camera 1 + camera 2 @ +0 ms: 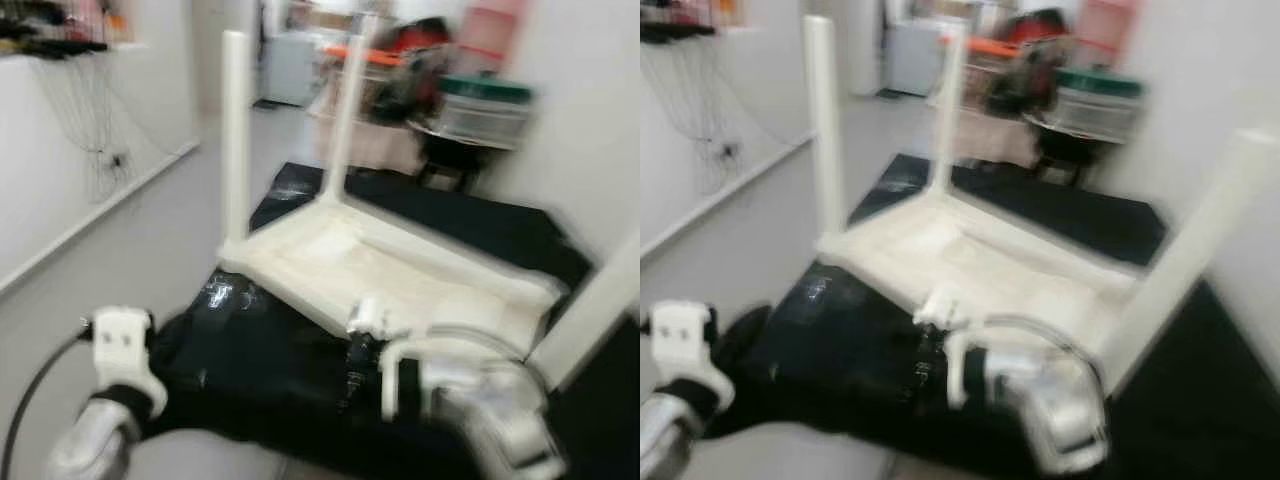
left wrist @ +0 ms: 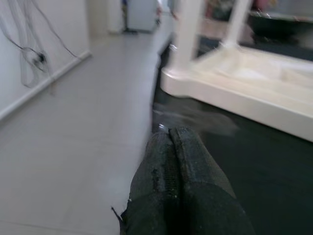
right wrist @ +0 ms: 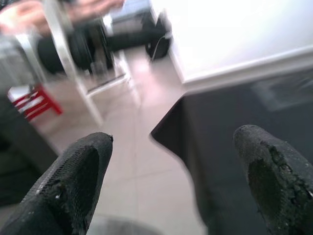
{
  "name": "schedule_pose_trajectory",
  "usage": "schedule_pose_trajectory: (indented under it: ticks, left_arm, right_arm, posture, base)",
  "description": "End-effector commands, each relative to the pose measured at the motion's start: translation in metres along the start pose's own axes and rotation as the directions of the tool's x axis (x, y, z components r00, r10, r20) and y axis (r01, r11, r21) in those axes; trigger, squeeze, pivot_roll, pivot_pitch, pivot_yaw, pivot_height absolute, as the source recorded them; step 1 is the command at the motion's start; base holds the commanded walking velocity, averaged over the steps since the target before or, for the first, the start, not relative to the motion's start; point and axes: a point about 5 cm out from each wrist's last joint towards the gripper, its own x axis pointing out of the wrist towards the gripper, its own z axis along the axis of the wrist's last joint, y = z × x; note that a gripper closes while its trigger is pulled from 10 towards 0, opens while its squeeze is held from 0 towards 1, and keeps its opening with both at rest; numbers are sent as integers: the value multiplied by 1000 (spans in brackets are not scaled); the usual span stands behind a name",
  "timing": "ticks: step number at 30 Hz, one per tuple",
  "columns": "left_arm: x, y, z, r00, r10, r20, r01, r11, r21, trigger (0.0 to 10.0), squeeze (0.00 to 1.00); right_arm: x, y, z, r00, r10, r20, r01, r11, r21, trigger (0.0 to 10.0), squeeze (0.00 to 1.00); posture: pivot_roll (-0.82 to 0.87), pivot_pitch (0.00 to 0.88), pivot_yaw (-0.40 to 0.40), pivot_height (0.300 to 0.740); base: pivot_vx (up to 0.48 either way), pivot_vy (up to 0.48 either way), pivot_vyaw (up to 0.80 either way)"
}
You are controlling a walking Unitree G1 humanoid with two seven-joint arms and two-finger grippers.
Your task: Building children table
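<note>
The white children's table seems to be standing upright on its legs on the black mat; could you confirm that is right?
Not quite: the white children's table is upside down on the black mat, top down and legs pointing up, as the left eye view shows.

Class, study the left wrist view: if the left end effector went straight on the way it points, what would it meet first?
Probably the black mat, then the corner of the upturned white table. The left end effector is shut; blur leaves depth uncertain.
</note>
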Motion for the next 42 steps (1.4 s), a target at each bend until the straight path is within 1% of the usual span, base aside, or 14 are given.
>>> schedule_pose_trajectory:
  ticks: [1, 7, 16, 18, 20, 21, 24, 28, 31, 34, 36, 38, 40, 42]
  left_arm:
    - [1, -1, -1, 1000, -10, -7, 10, 1000, 3, 10000, 0]
    - [-1, -2, 0, 1000, -30, -2, 30, 1000, 7, 10000, 0]
    - [-1, -3, 1, 997, -73, -3, 73, 996, 49, 10000, 0]
    - [-1, -6, 1, 994, -107, -6, 108, 993, 56, 10000, 0]
    - [-1, -6, 1, 994, -107, -6, 108, 993, 56, 10000, 0]
    - [-1, -7, 0, 992, -122, -11, 122, 991, 57, 10000, 0]
    - [-1, -7, 0, 992, -128, -13, 128, 990, 56, 10000, 0]
    - [-1, -8, 0, 991, -130, -14, 131, 990, 55, 10000, 0]
    - [-2, -9, -1, 989, -145, -18, 145, 988, 53, 10000, 0]
    - [-2, -9, -1, 988, -150, -20, 151, 987, 52, 10000, 0]
    - [-2, -9, -1, 988, -150, -20, 151, 987, 52, 10000, 0]
    - [-1, -11, -1, 987, -162, -11, 163, 986, 37, 10000, 0]
    - [-1, -11, -1, 986, -167, -5, 167, 985, 33, 10000, 0]
    - [-1, -11, -1, 985, -170, -10, 171, 985, 39, 10000, 0]
  right_arm:
    - [-3, -2, 6, 1000, -24, -6, 24, 999, -40, 10000, 0]
    - [-28, -21, 1, 978, -194, -83, 188, 979, -76, 10000, 0]
    - [-56, -23, -1, 951, -234, -200, 203, 965, -164, 10000, 0]
    - [-61, -21, -7, 931, -234, -279, 180, 962, -207, 10000, 0]
    - [-61, -21, -7, 931, -234, -279, 180, 962, -207, 10000, 0]
    - [-69, -15, -13, 914, -195, -356, 119, 967, -224, 10000, 0]
    - [-78, -7, -16, 899, -139, -415, 50, 975, -217, 10000, 0]
    - [-82, -4, -17, 892, -119, -436, 26, 977, -214, 10000, 0]
    - [-113, -2, -20, 811, -113, -574, -21, 975, -223, 10000, 0]
    - [-126, -7, -22, 757, -156, -634, 1, 971, -238, 10000, 0]
    - [-126, -7, -22, 757, -156, -634, 1, 971, -238, 10000, 0]
    - [-135, -17, -20, 720, -228, -655, 44, 957, -286, 10000, 0]
    - [-133, -20, -17, 725, -254, -640, 59, 949, -310, 10000, 0]
    - [-122, -27, -9, 770, -293, -566, 88, 929, -360, 10000, 0]
  posture:
    - [49, 0, -76, 740]
    - [44, 0, -74, 740]
    - [35, 0, -72, 740]
    - [33, 0, -71, 740]
    - [33, 0, -71, 740]
    - [35, 0, -70, 740]
    - [37, 0, -69, 740]
    - [37, 0, -69, 740]
    - [36, 0, -71, 740]
    - [33, 0, -70, 740]
    - [33, 0, -70, 740]
    - [34, 0, -69, 740]
    - [34, 0, -68, 740]
    - [35, 0, -69, 740]
  base:
    - [0, 0, 0]
    - [0, 0, 0]
    - [0, 0, 0]
    - [0, -227, 0]
    - [0, -454, 0]
    - [0, -454, 0]
    - [0, -454, 0]
    - [0, -454, 0]
    - [0, -454, 0]
    - [0, -455, 0]
    - [0, -458, 0]
    - [0, -360, 0]
    - [0, 0, 0]
    - [0, 0, 0]
